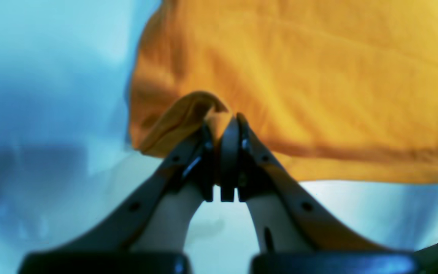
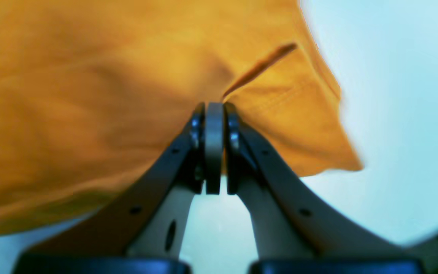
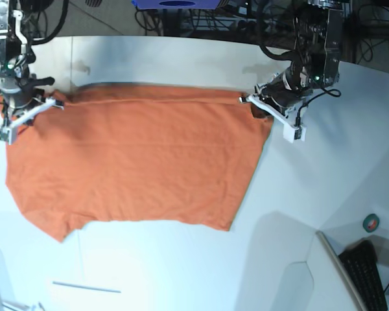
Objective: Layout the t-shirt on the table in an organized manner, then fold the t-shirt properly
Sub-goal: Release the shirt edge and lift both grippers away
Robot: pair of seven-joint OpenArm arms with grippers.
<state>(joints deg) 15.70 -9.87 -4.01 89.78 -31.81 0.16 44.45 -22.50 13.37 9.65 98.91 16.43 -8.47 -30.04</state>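
The orange t-shirt (image 3: 136, 162) lies spread across the white table (image 3: 298, 201), its far edge stretched straight between both grippers. My left gripper (image 3: 248, 100) is shut on the shirt's far right corner; in the left wrist view its fingertips (image 1: 222, 123) pinch a fold of orange cloth (image 1: 318, 76). My right gripper (image 3: 57, 102) is shut on the far left corner; in the right wrist view the fingertips (image 2: 214, 108) clamp the cloth (image 2: 89, 95). The neckline and label do not show.
A dark keyboard (image 3: 366, 272) and a roll of tape (image 3: 371, 222) sit at the lower right past the table's curved edge. A thin rod (image 3: 85, 286) lies near the front. Cables and equipment stand behind the table.
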